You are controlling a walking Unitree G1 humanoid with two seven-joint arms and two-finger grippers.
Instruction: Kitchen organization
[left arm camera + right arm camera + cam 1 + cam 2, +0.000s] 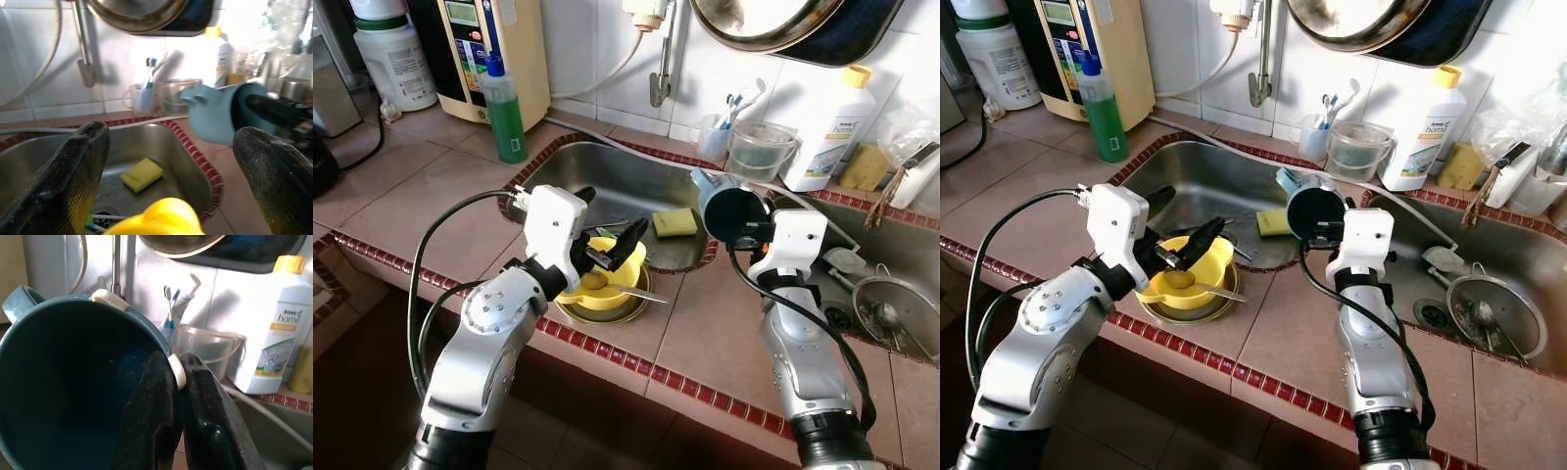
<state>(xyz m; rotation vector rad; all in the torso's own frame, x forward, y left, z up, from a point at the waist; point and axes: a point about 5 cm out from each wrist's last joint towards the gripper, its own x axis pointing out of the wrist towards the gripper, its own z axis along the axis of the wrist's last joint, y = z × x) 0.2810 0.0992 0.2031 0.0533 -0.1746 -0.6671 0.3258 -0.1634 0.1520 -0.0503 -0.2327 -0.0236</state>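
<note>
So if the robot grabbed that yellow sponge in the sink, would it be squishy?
Probably, yes. The yellow sponge looks like soft foam, so the fingers would likely squash it. It also looks light for its size and shouldn't roll, since it lies flat in the sink. It may be wet and floppy, though that can't be seen.

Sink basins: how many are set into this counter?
2: the left basin holds a yellow sponge; the right basin, past the tiled divider, holds a metal strainer.
</note>
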